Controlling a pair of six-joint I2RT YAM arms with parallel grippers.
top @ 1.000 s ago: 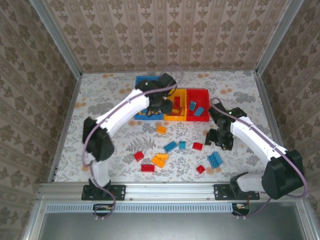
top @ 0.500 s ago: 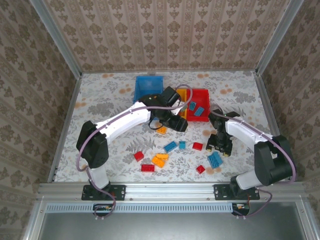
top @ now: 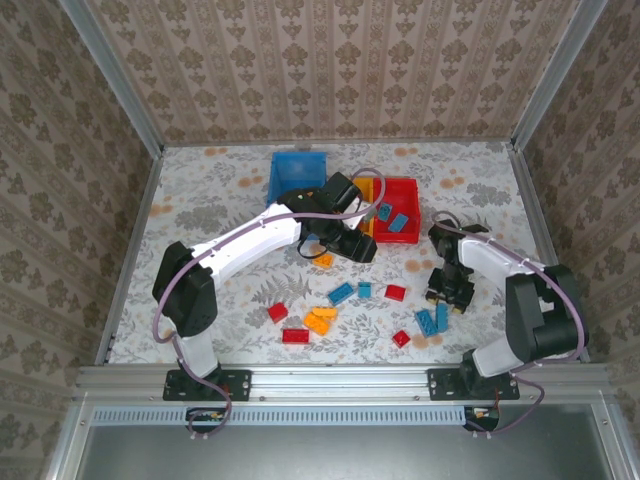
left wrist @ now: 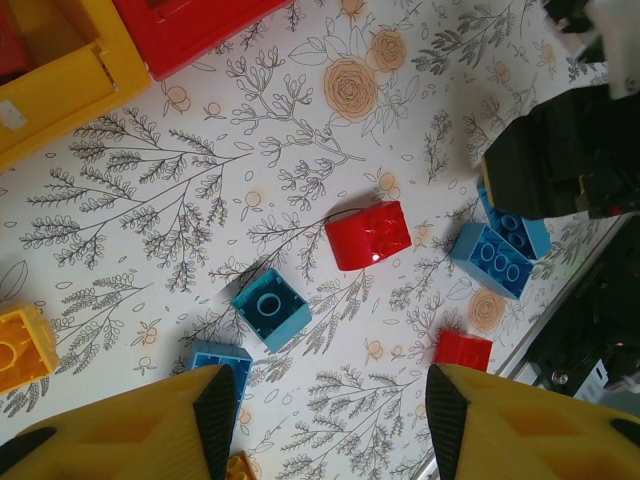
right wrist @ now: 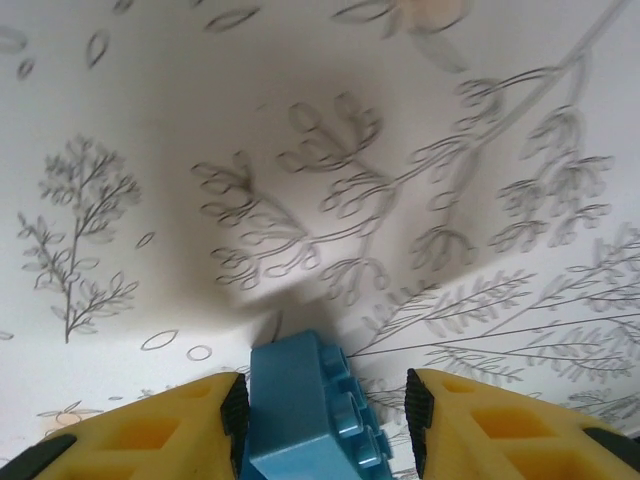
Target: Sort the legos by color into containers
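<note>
Between the right gripper's (right wrist: 325,400) fingers (right wrist: 150,435) a blue brick (right wrist: 300,435) is seen, its long axis apparently laid along them; the jaws stand close about it, but whether it is gripped cannot be told. Farther in, the left gripper (left wrist: 330,400) is held partly open and empty above a red brick (left wrist: 368,235). Farthest off, the blue bin (top: 295,168) is found up and left of the right gripper, nearer the left arm.

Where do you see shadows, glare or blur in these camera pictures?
Right wrist view: a broad soft shadow darkens the tablecloth beyond the blue brick inside the right pincer, and the printed leaves are still sharp. Left wrist view: crisp focus, with a small glare spot on the red brick. Top view: even light, no harsh shadows.
</note>
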